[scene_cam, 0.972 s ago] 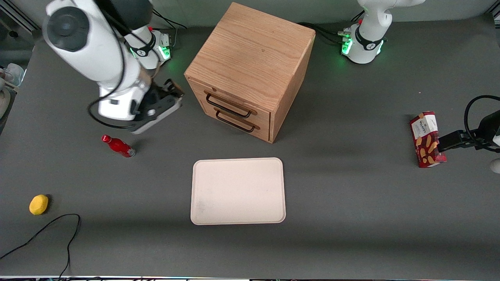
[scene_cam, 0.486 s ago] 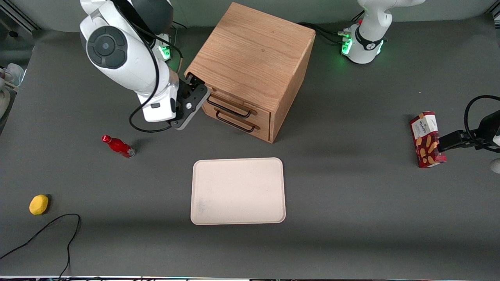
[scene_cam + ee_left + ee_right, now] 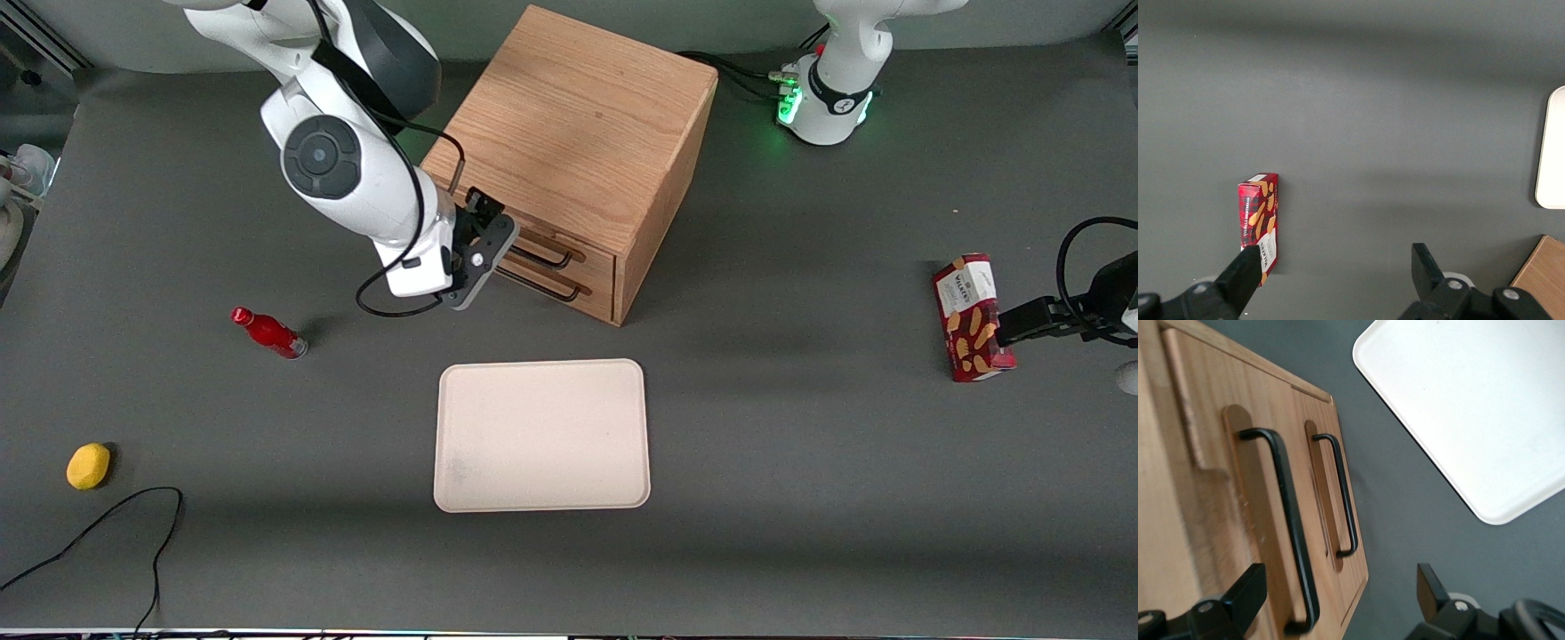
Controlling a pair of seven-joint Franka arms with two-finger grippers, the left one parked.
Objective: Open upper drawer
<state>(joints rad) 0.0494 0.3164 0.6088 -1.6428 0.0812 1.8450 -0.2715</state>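
Tool (image 3: 1338, 597) spread wide — oak upper drawer (image 3: 1238, 520) shut

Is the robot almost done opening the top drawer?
Not yet. The upper drawer looks shut, flush with the cabinet. The gripper is open in front of the drawers, one finger near the upper handle, not gripping it. Left: close on that handle and pull.
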